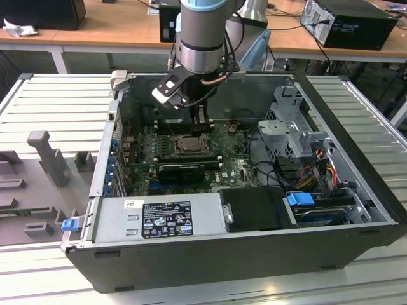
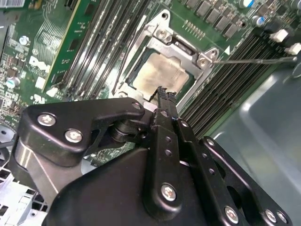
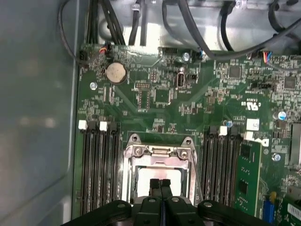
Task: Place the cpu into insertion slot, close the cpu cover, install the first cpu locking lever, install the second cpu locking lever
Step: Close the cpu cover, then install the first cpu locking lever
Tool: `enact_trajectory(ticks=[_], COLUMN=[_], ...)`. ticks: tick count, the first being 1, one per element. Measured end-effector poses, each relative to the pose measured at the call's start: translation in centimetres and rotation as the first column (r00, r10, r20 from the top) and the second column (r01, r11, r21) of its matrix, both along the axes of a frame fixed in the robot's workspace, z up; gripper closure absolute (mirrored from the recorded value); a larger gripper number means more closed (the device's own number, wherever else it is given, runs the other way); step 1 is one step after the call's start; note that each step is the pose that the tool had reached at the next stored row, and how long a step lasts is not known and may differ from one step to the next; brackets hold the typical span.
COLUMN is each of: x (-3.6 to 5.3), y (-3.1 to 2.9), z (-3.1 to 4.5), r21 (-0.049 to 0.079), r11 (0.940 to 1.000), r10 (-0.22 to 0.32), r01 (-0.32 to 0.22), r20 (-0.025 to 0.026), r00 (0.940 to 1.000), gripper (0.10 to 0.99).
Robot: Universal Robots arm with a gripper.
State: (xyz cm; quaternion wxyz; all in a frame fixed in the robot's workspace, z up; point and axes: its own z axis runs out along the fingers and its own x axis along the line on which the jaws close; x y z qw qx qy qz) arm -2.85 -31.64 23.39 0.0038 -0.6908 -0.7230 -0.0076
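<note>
Exterior view: grey power supply (image 1: 159, 219) at lower centre, metal drive cage (image 1: 289, 124) right of centre, wooden desks (image 1: 114, 25) along the top.

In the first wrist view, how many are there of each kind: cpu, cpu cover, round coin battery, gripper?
cpu: 1
cpu cover: 1
round coin battery: 1
gripper: 1
Total: 4

Open air over the green board (image 3: 160, 94) around the cpu cover (image 3: 159, 151). Memory slots (image 3: 96, 165) flank the cover closely on both sides, lying low. Case wall (image 3: 37, 117) rises just beyond one bank. Black cables (image 3: 110, 21) hang past the board edge near the round battery (image 3: 115, 72). Drive cage (image 1: 289, 127) well apart.
</note>
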Motion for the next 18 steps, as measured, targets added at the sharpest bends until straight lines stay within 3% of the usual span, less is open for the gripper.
enact_trajectory(ticks=[13,18], x=[-1.55,-1.57], y=[-0.01,0.0], z=[-0.02,1.17], r21=[0.001,0.001], r11=[1.0,1.0], r10=[0.0,0.0], r01=[0.0,0.0], r20=[-0.0002,0.0], r00=[1.0,1.0], gripper=[0.98,0.98])
